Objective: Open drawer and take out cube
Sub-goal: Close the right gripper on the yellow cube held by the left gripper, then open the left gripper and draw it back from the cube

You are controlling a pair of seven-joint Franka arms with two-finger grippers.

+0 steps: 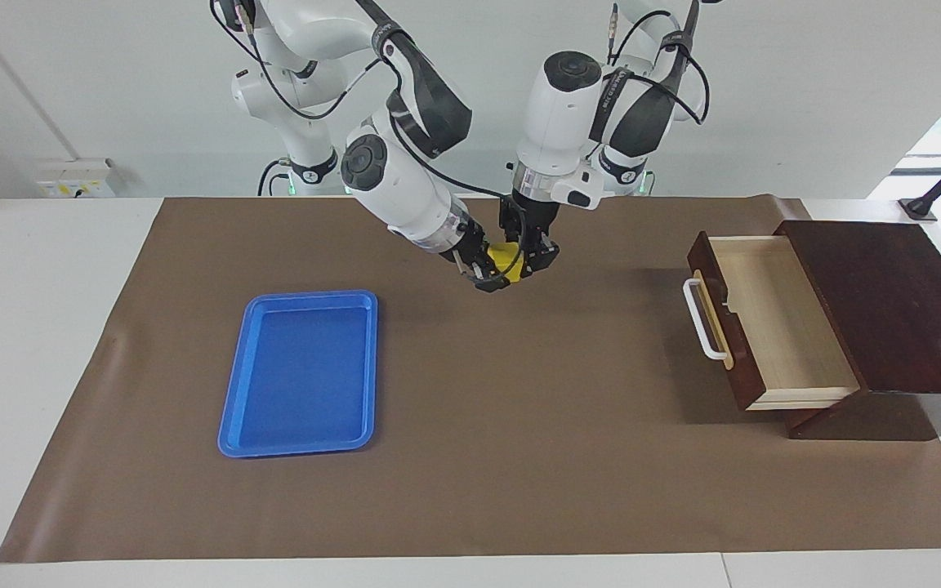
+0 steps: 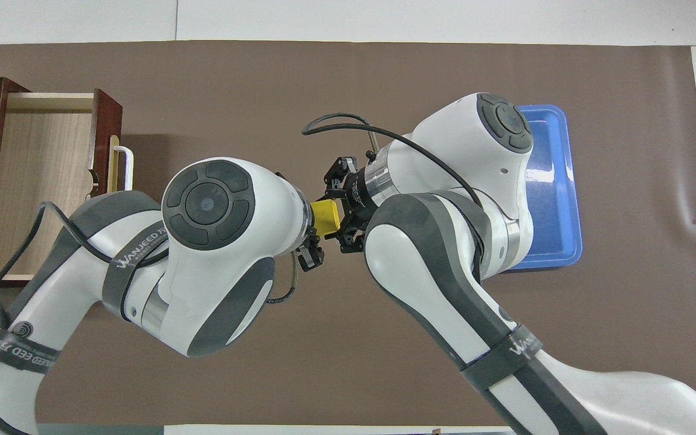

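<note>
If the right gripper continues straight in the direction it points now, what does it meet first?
The right gripper points at the cube, which sits between it and the left gripper. It would probably meet the cube first, if it is not touching already.

I see both white-and-grey arms meeting mid-air over the counter's middle. Left pincer [image 1: 529,260] hangs near-vertical from its wrist; right pincer [image 1: 488,273] angles in sideways. Each has fingers closed against the small yellow cube [image 1: 506,260] between them.
</note>
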